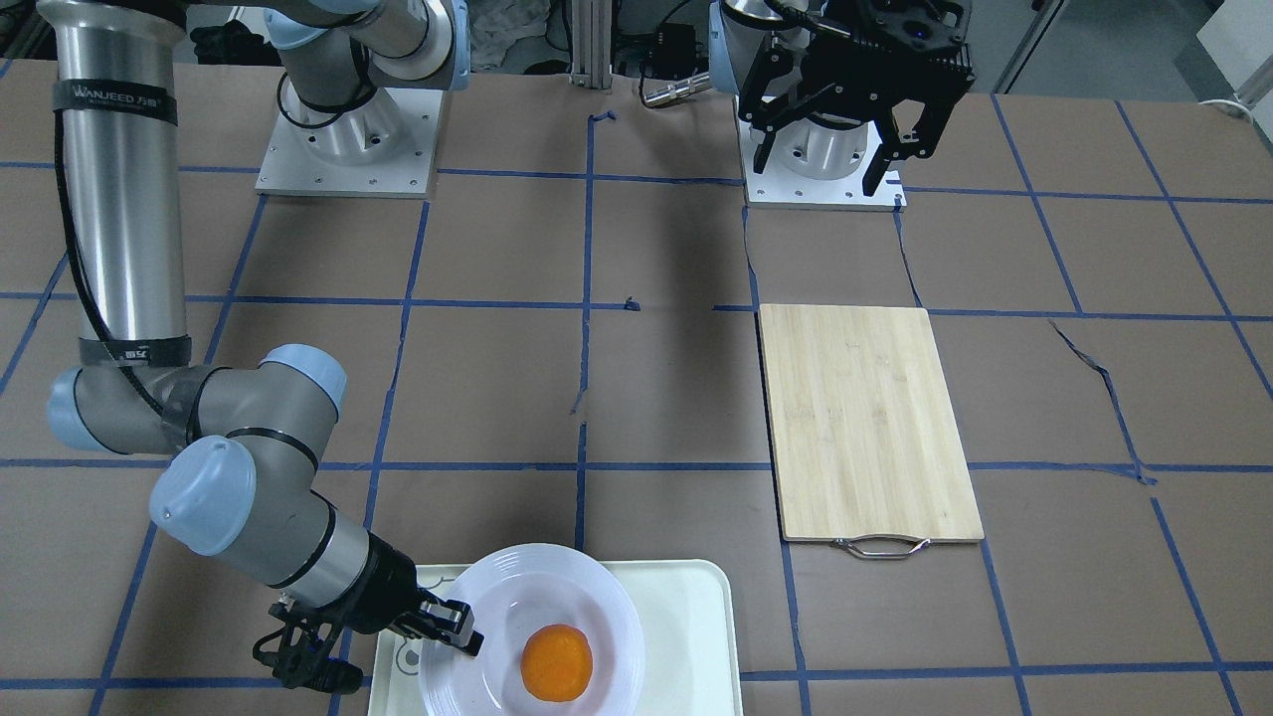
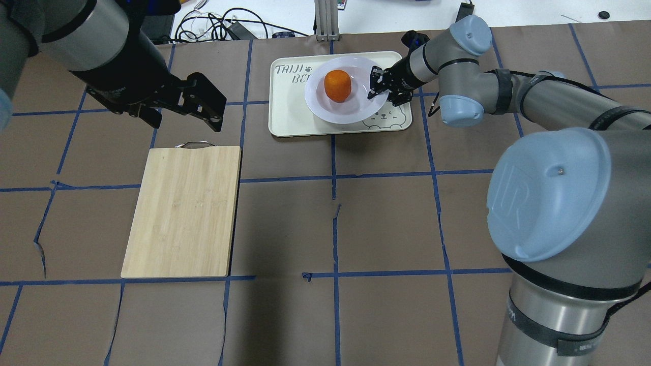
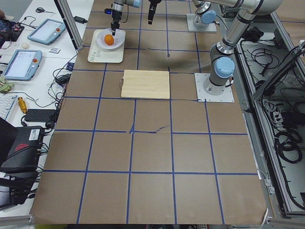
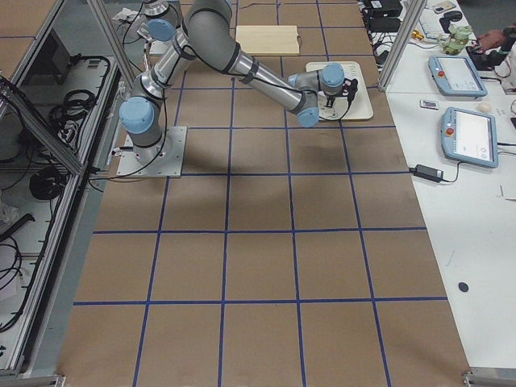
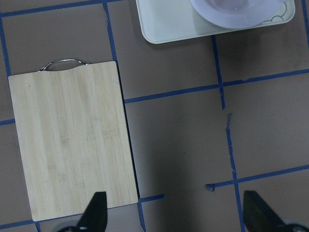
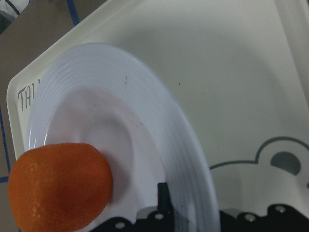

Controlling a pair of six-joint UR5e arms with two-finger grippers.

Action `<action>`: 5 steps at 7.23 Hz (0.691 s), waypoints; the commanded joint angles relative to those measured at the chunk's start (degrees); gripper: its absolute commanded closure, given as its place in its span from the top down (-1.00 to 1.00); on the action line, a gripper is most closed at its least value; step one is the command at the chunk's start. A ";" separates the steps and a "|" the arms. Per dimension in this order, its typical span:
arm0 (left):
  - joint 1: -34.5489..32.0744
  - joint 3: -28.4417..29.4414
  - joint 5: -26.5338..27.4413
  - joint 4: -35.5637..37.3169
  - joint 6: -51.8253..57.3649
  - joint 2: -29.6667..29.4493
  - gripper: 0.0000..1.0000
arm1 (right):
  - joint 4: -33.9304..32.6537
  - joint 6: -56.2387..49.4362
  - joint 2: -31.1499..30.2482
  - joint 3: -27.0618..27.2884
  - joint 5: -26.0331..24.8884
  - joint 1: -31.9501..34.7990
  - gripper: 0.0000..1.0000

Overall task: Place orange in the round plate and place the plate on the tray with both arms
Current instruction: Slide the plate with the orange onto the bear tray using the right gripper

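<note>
The orange point(image 1: 557, 661) point(image 2: 337, 85) point(image 6: 58, 188) lies in the sunken centre of the white round plate point(image 1: 607, 597) point(image 2: 315, 96) point(image 6: 145, 96). The plate is over the cream tray point(image 1: 686, 617) point(image 2: 285, 112) point(image 6: 231, 72), near its bear-face corner. I cannot tell whether it rests flat or is held slightly up. My right gripper point(image 1: 457, 631) point(image 2: 379, 86) is shut on the plate's rim, one finger inside the rim. My left gripper point(image 1: 823, 159) point(image 2: 183, 119) point(image 5: 176, 212) hangs open and empty, high above the table near the cutting board.
A bamboo cutting board point(image 1: 870, 423) point(image 2: 183, 208) point(image 5: 67, 140) with a metal handle lies on the robot's left half of the brown, blue-taped table. The tray sits at the table's far edge. Tablets and cables lie on the side bench beyond it.
</note>
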 commanded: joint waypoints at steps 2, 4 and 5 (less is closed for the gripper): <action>0.01 -0.02 -0.05 -0.06 0.00 0.06 1.00 | 0.00 0.79 -0.02 -0.61 -1.27 -0.08 0.66; -0.34 -0.37 0.13 0.38 0.00 -0.20 1.00 | 0.61 0.62 -1.34 -4.98 -3.36 -0.26 1.00; -0.08 -1.16 -0.04 0.55 0.00 -0.03 1.00 | 7.84 -0.78 -3.35 -6.92 -8.08 -0.26 1.00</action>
